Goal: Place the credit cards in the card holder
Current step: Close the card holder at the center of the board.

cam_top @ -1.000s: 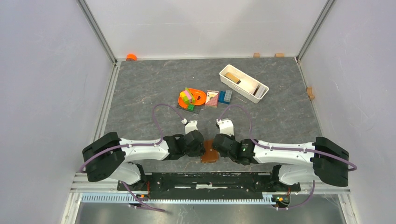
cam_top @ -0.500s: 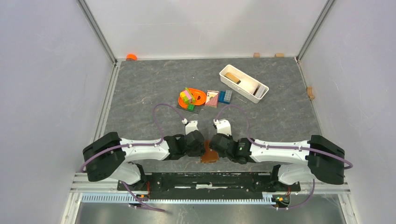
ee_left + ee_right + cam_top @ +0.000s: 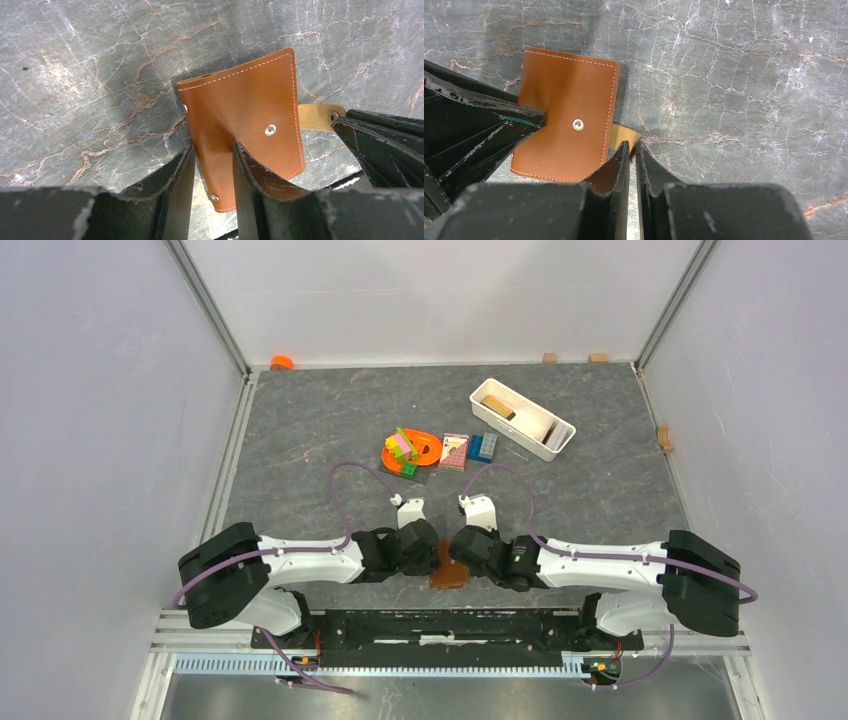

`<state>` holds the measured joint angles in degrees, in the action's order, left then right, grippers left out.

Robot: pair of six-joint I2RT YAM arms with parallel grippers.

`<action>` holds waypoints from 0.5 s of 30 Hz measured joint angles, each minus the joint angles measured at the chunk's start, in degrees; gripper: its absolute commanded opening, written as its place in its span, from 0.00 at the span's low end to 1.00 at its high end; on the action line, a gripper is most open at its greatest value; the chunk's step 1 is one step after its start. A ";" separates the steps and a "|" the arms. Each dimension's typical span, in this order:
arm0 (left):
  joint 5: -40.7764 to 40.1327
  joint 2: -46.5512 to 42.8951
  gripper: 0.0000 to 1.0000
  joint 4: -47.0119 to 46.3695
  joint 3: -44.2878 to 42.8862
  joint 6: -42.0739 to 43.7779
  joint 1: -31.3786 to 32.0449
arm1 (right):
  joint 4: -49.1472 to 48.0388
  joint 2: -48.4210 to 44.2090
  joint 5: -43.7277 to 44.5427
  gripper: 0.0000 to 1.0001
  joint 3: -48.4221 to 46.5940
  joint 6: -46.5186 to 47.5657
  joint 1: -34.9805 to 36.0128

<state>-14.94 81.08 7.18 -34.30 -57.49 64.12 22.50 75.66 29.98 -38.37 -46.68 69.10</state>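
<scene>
The card holder [image 3: 449, 569], a brown leather folded wallet with a snap button, lies near the table's front edge between my two grippers. My left gripper [image 3: 428, 546] is shut on its left part; in the left wrist view its fingers [image 3: 243, 167] straddle the brown cover [image 3: 247, 107]. My right gripper [image 3: 461, 546] is shut on the paler tan strap [image 3: 622, 134] at the wallet's right side; the strap also shows in the left wrist view [image 3: 317, 111]. No credit card shows at the grippers. A tan flat piece [image 3: 497, 406] lies in the white tray; I cannot tell if it is a card.
A white rectangular tray [image 3: 543, 445] stands at the back right. An orange dish [image 3: 425, 441] with coloured bricks, a pink-and-white flat block [image 3: 454, 451] and blue bricks [image 3: 483, 447] sit mid-table. A dark flat piece [image 3: 419, 478] lies by the dish.
My right gripper has closed. The left gripper and the wallet have stayed in place.
</scene>
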 measured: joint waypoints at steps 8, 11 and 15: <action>-0.02 0.00 0.40 0.04 -0.02 0.02 0.04 | 0.83 0.17 0.07 0.12 0.11 -0.24 0.00; -0.02 0.02 0.40 0.04 -0.02 0.02 0.04 | 0.90 0.42 0.13 0.11 0.66 -0.55 0.00; -0.02 0.04 0.40 0.04 -0.04 0.02 0.04 | 0.90 0.98 0.26 0.00 1.49 -0.68 0.00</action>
<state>-14.96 81.12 7.22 -34.35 -57.47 64.16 23.40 76.64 30.24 -36.88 -47.35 69.10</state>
